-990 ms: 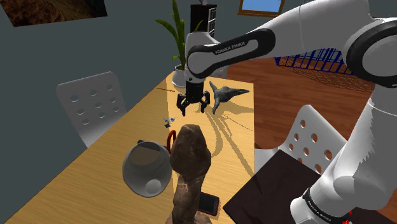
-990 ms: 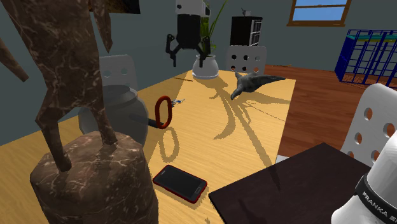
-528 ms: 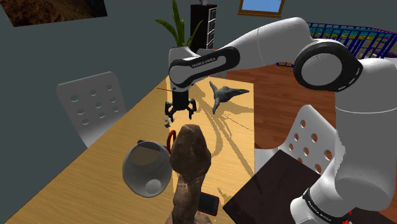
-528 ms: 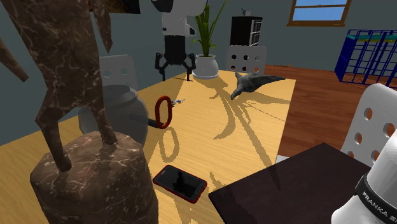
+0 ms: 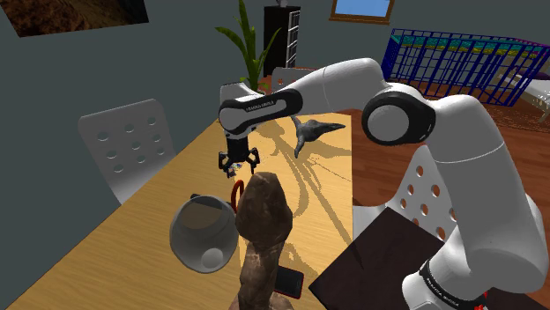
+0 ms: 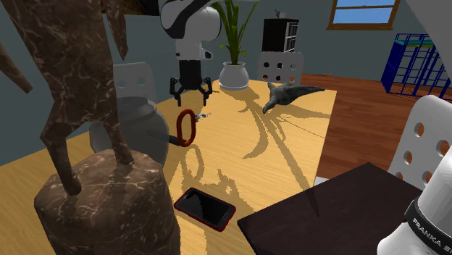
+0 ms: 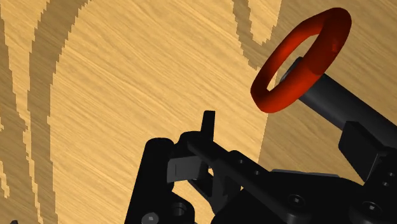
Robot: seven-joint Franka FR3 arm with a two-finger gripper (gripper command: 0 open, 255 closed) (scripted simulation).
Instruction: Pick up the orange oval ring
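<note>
The arm has swung across and come down. A second ago the black two-finger claw [image 6: 191,94] hung high by the potted plant at the top middle of the second exterior view. Now it sits lower and further left, just above the far end of the orange-red oval ring [image 7: 323,58]. Its fingers are spread wide with nothing between them.

The ring has not budged. It stands on its edge on the light wooden table [image 6: 282,174], left of centre in the second exterior view, close beside the grey rounded pot [image 5: 204,233]. In the shoulder view it peeks out behind the tall brown marbled sculpture [image 5: 262,229] at lower centre.

From the wrist camera the ring lies off to one side of the fingers rather than between them, with a dark bar showing through its hole. So I'd say the approach is nearly done but not the grasp. The claw has yet to line up over the band and drop around it.
</note>
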